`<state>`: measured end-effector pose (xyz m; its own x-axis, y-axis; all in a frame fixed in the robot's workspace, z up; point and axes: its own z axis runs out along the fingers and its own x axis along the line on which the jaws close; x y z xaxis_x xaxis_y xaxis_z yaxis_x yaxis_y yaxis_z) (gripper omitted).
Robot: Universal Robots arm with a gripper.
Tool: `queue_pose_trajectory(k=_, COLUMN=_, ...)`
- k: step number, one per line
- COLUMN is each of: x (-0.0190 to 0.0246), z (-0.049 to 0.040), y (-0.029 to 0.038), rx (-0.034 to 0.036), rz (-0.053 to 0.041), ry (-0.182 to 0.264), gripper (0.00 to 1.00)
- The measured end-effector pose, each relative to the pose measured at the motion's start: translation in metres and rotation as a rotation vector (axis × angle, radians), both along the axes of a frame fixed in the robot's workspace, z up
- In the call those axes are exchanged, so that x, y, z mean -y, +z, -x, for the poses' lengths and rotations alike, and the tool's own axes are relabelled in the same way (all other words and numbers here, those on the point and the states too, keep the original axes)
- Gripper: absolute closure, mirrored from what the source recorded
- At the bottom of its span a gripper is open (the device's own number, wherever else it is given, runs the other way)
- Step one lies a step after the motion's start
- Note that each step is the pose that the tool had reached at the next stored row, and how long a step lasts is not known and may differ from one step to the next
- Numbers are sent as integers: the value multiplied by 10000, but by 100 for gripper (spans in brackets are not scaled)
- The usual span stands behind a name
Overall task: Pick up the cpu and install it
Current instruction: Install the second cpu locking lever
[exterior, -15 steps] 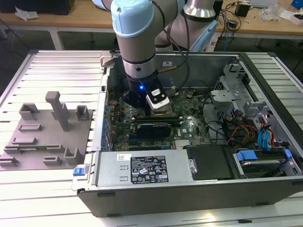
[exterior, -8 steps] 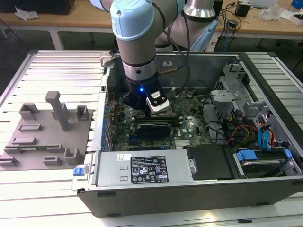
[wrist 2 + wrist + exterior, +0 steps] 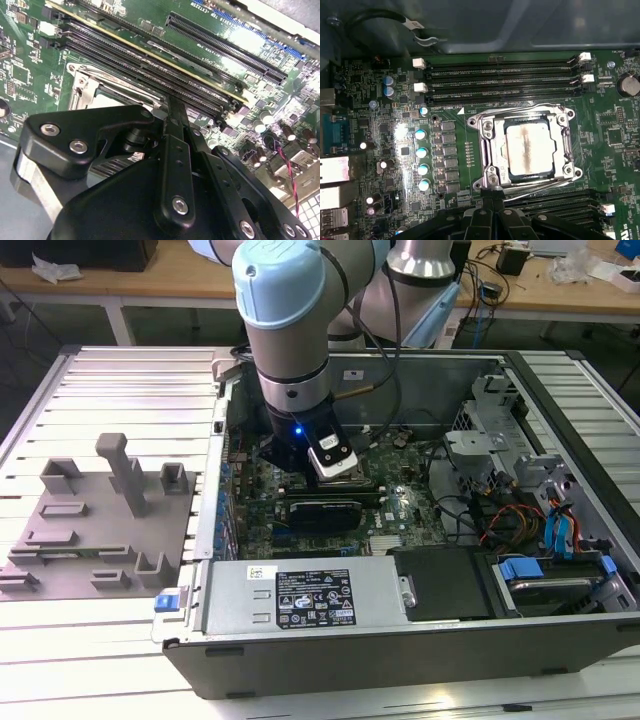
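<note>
Evidently the shiny silver-grey square cpu (image 3: 529,149) already sits inside the metal-framed socket (image 3: 485,150); black gripper (image 3: 492,202) hovers nearby, fingers pressed together, empty.

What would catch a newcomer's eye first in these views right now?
Probably the arm's big pale-blue joint reaching down into the open computer case in the exterior view, with the gripper low over the green motherboard. In the first wrist view, the cpu stands out next, its silver top lying inside the metal socket frame between the memory slots. The grey fixture block sits outside the case, at the exterior view's left.
</note>
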<state>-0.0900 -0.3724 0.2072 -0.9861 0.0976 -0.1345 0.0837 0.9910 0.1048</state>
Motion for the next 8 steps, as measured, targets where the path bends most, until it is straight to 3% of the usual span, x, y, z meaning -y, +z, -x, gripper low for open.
queue_pose_trajectory(k=8, x=0, z=51, y=-29, rx=112, rz=-276, ry=-1, gripper=89)
